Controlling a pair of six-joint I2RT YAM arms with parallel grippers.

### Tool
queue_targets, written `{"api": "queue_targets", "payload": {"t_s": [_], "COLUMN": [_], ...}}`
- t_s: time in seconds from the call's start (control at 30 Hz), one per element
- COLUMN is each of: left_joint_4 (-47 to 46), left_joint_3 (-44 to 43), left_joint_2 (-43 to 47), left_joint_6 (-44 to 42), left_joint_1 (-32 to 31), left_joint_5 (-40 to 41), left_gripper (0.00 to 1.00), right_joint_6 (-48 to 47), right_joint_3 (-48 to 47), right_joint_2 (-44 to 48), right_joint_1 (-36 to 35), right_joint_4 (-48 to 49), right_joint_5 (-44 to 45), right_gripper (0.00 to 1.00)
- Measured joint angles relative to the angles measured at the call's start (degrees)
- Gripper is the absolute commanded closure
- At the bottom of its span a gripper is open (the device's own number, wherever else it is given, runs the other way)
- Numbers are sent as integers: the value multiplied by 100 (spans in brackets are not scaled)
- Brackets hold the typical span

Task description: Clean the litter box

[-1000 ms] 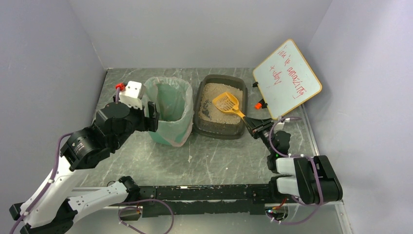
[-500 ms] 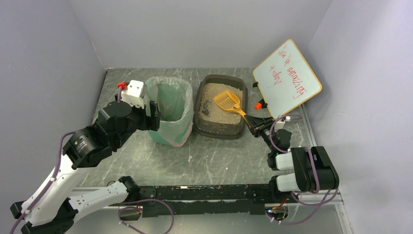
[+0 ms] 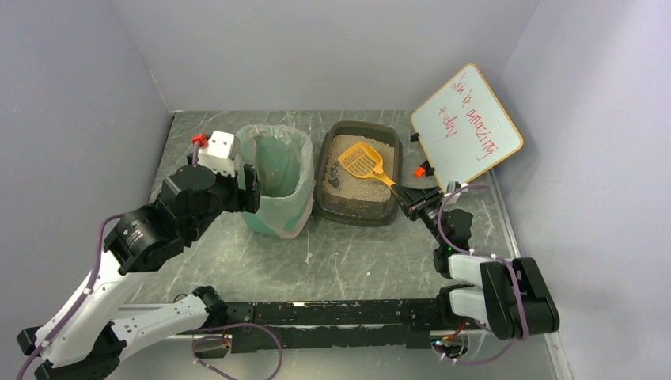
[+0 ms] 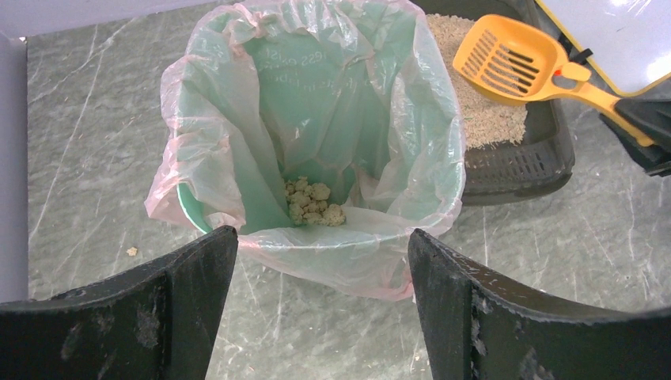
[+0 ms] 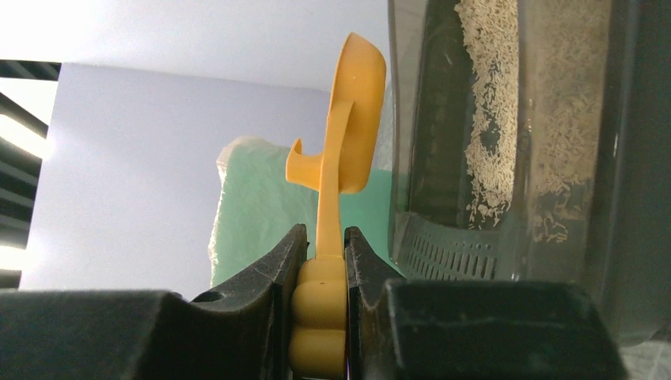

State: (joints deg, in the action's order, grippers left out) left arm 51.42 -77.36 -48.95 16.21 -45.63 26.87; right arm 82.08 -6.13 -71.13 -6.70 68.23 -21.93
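Litter box: dark grey tray, set on the table at centre-far, just beside the bin on its left and near the whiteboard on its right. Beige litter is spread inside; darker patches are seen toward the box's left side.

Scoop: orange, slotted, held over the litter. Its head appears empty in the left wrist view. Whether it touches the litter cannot be told.

Right gripper: clamped tight on the scoop's handle end, at the box's near right corner.

Bin: green, lined with a clear bag; a few pale clumps are lodged at the bottom.

Left gripper: spread wide, nothing held, poised at the bin's near rim.

Step in hand, as judged: sifting, with some waste already binned and the scoop being lined up for another pass. The next move calls for the head to be dipped under a dark patch, lifted level, shaken and carried over the bin rim without spilling.

Change from the earlier frame: the scoop head is shifted farther and toward the bin side; the right forearm is swung round; the left arm is barely altered.
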Motion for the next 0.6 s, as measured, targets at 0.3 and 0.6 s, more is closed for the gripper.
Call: {"api": "queue_targets", "payload": {"t_s": [0.3,0.6], "left_joint_4": [33,35], "left_joint_3": [44,116], "left_joint_2": [59,361], "left_joint_6": [-7,-2], "left_joint_1": [0,0], "left_joint_5": [317,660], "left_gripper": [6,3], "right_joint_6": [-404,-1119], "right_joint_3": [-308,-1478], "right_joint_2": [1091,1502], "right_joint_1": [0,-81], "right_joint_4": [-979,-1937], "right_joint_5": [26,-518], "right_gripper": [100,100]}}
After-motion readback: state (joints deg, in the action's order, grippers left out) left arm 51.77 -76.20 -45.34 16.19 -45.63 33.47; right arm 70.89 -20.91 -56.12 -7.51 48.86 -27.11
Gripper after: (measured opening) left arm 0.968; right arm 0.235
